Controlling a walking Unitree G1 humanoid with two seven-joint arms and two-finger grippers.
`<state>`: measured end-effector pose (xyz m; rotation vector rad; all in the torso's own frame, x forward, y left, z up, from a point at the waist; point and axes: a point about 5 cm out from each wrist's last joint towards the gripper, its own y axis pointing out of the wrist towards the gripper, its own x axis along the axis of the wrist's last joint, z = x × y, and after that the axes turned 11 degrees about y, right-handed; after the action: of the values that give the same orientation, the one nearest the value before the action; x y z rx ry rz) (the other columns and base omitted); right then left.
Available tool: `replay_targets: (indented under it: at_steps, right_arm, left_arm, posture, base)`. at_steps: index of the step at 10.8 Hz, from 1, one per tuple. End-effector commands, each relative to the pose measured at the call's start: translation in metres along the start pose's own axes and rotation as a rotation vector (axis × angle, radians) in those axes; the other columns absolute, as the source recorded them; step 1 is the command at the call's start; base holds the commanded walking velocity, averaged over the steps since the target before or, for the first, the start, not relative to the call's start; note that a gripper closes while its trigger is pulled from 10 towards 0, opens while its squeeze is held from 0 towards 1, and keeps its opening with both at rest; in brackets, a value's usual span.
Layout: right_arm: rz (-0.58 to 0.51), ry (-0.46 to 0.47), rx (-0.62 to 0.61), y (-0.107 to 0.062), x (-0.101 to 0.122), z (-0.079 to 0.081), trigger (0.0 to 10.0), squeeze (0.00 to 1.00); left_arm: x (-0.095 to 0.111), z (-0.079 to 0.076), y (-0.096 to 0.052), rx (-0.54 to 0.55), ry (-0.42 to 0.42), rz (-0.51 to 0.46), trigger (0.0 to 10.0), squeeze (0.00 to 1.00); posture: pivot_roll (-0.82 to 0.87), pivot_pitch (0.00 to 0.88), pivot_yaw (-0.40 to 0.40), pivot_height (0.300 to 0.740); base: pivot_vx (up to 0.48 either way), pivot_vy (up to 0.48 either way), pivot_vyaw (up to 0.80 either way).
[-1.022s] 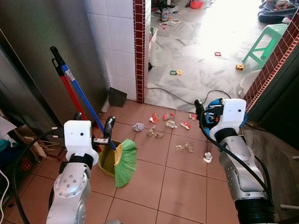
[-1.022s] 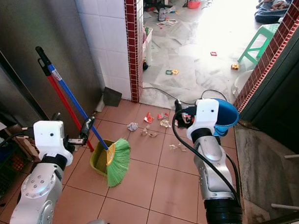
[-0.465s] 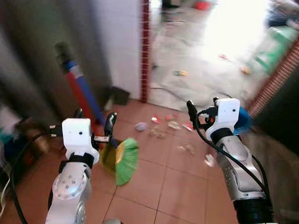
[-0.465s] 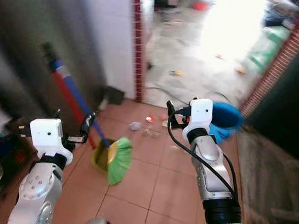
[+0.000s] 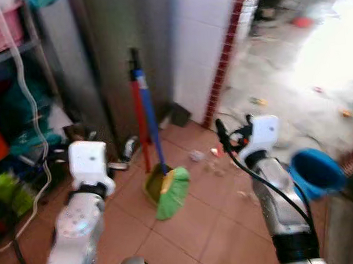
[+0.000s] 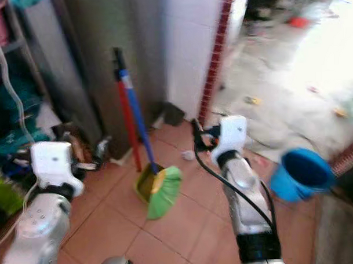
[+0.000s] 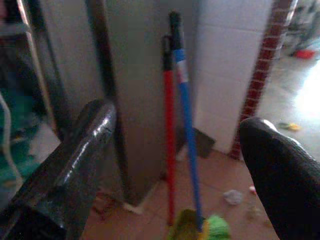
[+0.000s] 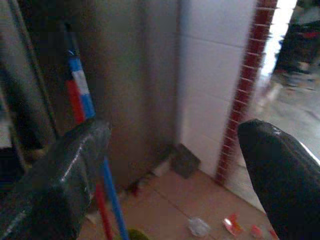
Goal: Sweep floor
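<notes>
Leaning against the grey wall, the blue-handled broom point(image 5: 150, 133) stands beside a red-handled dustpan point(image 5: 140, 130), its green bristles point(image 5: 171, 192) on the tiled floor point(image 5: 226, 234). Left gripper point(image 7: 175, 165) open, empty, facing both handles. Right gripper point(image 8: 175, 165) likewise open. Litter point(image 5: 212, 159) lies near a blue bucket point(image 5: 315, 172).

Bare tiled floor point(image 5: 197, 224) lies open between both arms. Ahead, the blue-handled broom point(image 5: 150, 127) and red-handled dustpan point(image 5: 138, 124) lean against the metal wall point(image 5: 126, 29). A blue bucket point(image 5: 314, 170) stands just beside the right arm.
</notes>
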<state>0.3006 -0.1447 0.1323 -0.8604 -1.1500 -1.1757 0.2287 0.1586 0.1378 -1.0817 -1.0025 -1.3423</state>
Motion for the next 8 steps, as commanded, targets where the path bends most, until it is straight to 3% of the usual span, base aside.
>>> replay_targets:
  at_steps: [1, 6, 8]
  right_arm:
    - [0.002, -0.001, -0.026, -0.0030, 0.0019, -0.0098, 10.0, 0.00]
    - [0.016, 0.015, 0.013, -0.0032, 0.0000, -0.0059, 10.0, 0.00]
    - [0.016, 0.011, 0.016, -0.0026, 0.0007, -0.0058, 10.0, 0.00]
  left_arm:
    - [0.0081, -0.0064, 0.0003, -0.024, -0.015, -0.027, 10.0, 0.00]
    - [0.0077, -0.0076, -0.0011, -0.022, -0.013, -0.013, 10.0, 0.00]
    - [0.0074, -0.0080, -0.0016, -0.023, -0.013, -0.010, 10.0, 0.00]
  posture:
    - [0.07, 0.034, -0.051, 0.740]
    - [0.08, 0.040, -0.054, 0.740]
    - [0.08, 0.040, -0.056, 0.740]
  base:
    - [0.349, 0.000, 0.63]
    - [0.323, 0.000, 0.60]
    - [0.257, 0.000, 0.24]
